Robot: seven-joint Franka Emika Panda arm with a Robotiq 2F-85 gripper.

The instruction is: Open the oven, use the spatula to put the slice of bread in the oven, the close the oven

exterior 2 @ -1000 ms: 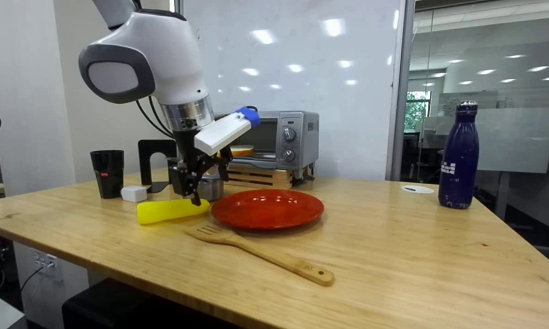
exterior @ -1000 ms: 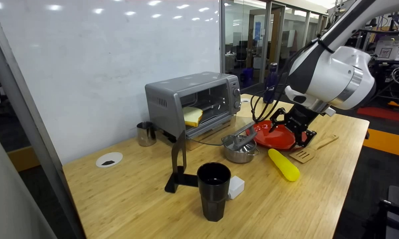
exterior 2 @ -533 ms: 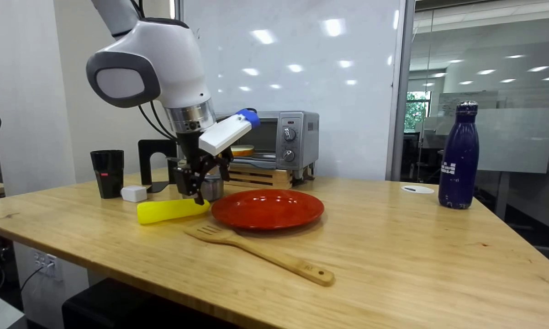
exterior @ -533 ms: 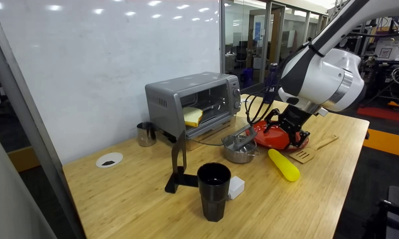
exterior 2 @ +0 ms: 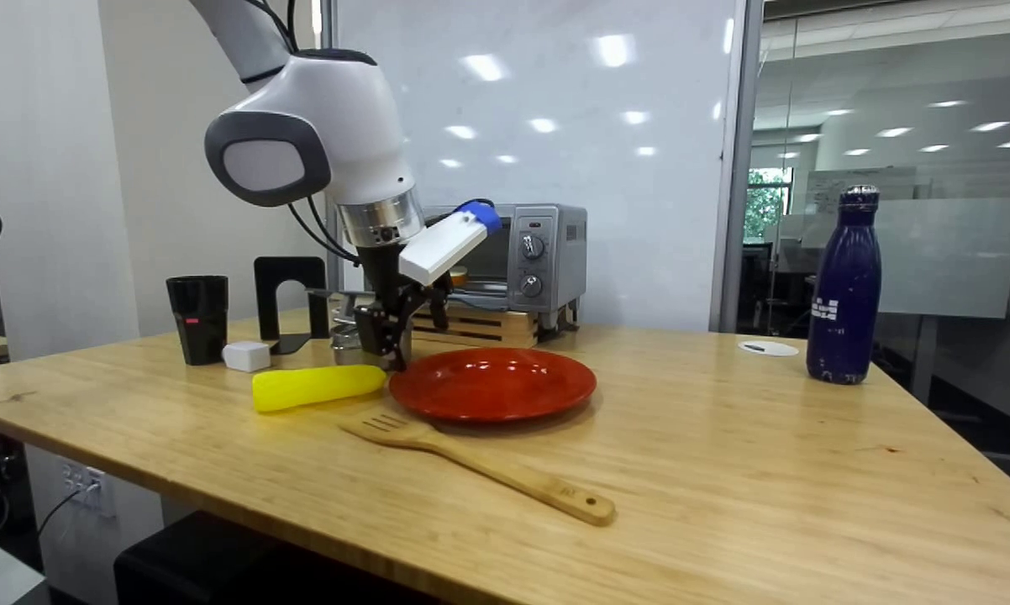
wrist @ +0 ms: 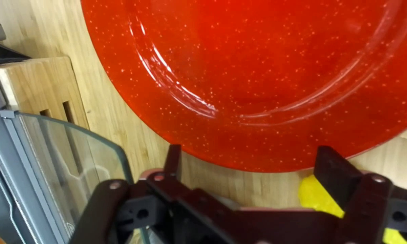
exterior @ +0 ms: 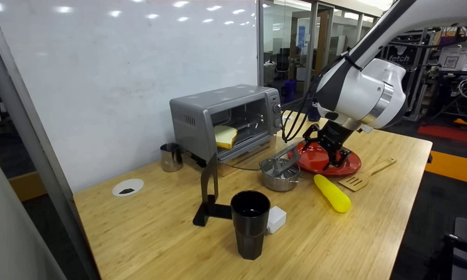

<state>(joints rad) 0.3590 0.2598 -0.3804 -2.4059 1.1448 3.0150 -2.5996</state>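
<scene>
Bread slice (exterior: 225, 137) lies inside the oven (exterior: 225, 95), towards the left in an exterior view, the glass door (wrist: 81, 157) lowered. The gripper (wrist: 249, 159) hangs released, jaws parted wide, near the red plate (wrist: 257, 67); in an exterior view the spatula (exterior 2: 488, 465) lies just beside it, on the near side.

The oven (exterior: 222, 100) is a grey metal box, and its glass door (wrist: 81, 166) is open. The slice of bread (exterior: 225, 136) lies flat inside, pale on top with a yellow edge. The spatula (exterior 2: 471, 458) is light wood with slots in its flat end, and lies on the bench (exterior 2: 765, 470).
</scene>
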